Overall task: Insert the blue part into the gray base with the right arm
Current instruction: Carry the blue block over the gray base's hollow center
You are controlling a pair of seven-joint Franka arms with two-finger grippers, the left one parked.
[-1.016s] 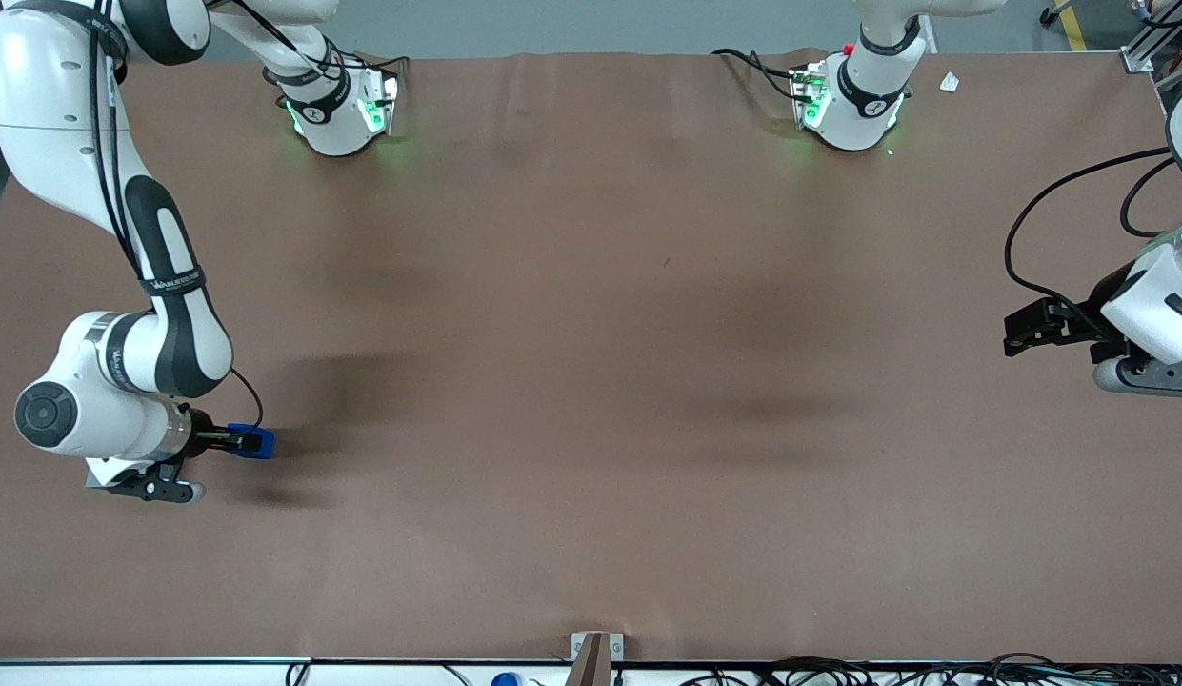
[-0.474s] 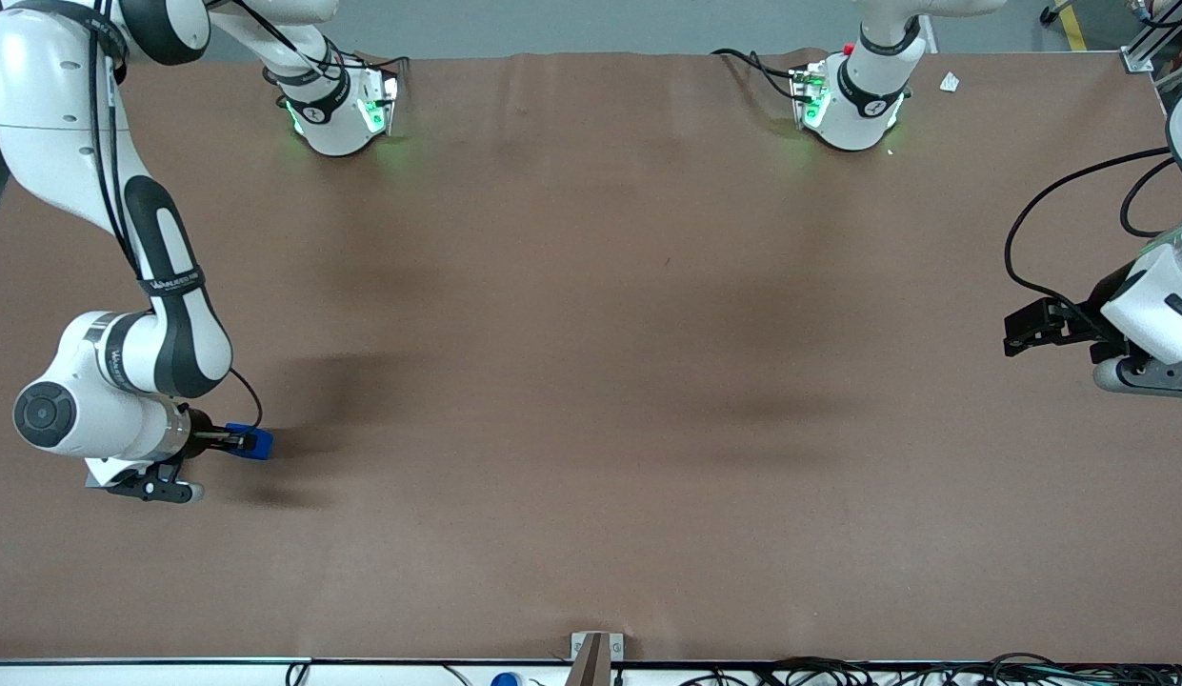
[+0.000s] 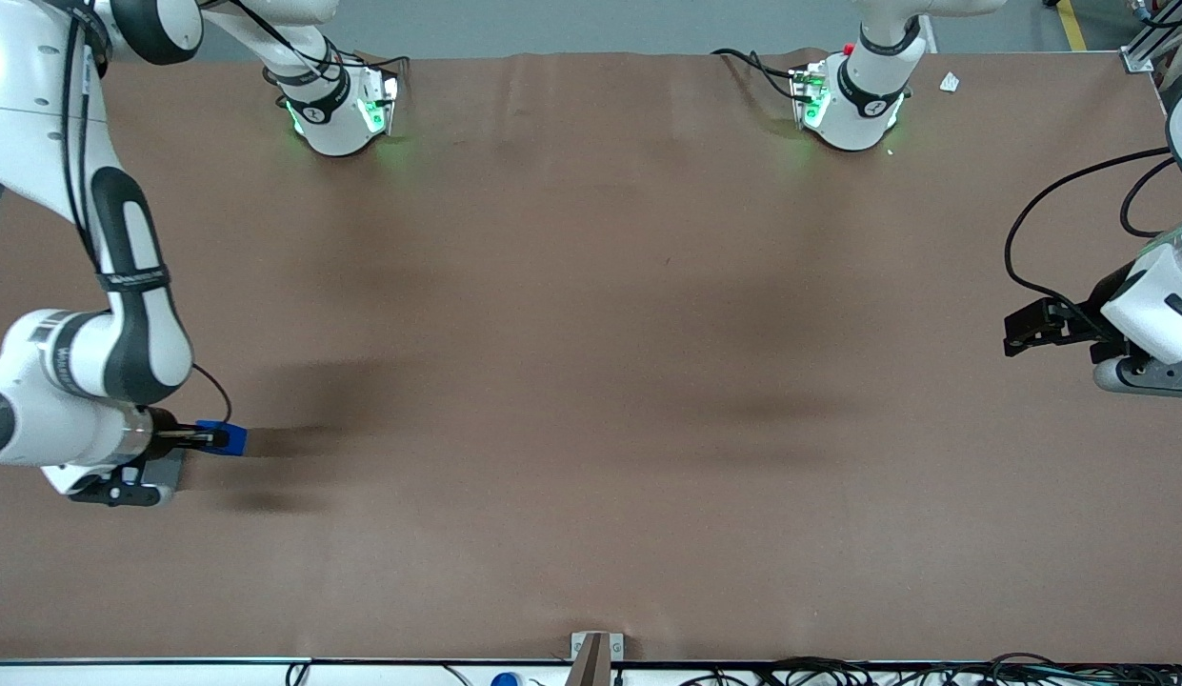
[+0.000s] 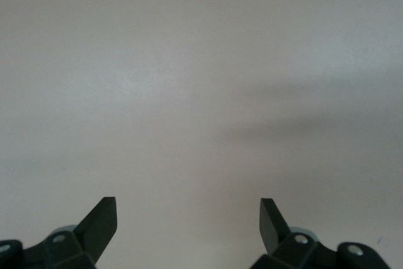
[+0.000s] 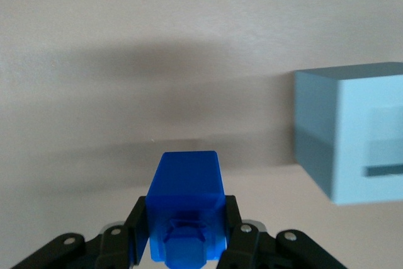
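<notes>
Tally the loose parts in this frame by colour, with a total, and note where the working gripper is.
Blue: 1, the blue part, clamped in the right arm's gripper above the table.
Gray: 1, the gray base, on the table beside the gripper, mostly hidden under the arm in the front view.
Total: 2

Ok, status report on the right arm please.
Gripper shut on blue part, above the table. Gray base beside it, recess empty. Nothing between them.

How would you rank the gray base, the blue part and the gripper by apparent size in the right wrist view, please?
1. Gray base, though cut off by the frame.
2. Gripper, shut on the blue part; only partly in frame, so unsure.
3. Blue part, enlarged by nearness.
</notes>
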